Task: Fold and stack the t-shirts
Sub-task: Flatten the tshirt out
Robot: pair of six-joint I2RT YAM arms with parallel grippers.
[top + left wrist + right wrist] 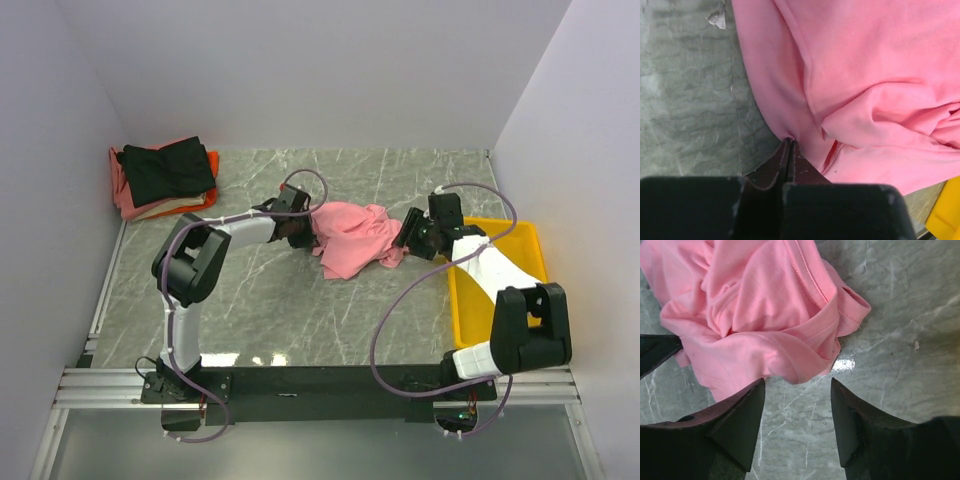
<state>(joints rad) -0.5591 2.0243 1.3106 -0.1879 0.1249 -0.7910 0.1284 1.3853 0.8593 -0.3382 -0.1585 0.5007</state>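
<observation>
A salmon-pink t-shirt (pixel 350 238) lies crumpled in the middle of the table. It also shows in the left wrist view (pixel 865 90) and the right wrist view (pixel 755 315). My left gripper (pixel 300 232) is at its left edge, jaws shut on the shirt's hem (pixel 790 141). My right gripper (pixel 408 240) is at the shirt's right edge, open, with bare table between its fingers (pixel 747 415) and the cloth just ahead of the tips. A stack of folded t-shirts (pixel 165 178), black on top over orange-red, pink and cream, sits at the back left.
A yellow plastic bin (pixel 530 262) stands at the right edge of the table, under my right arm. Grey walls close in the back and both sides. The marble tabletop (pixel 280 310) stretches in front of the shirt.
</observation>
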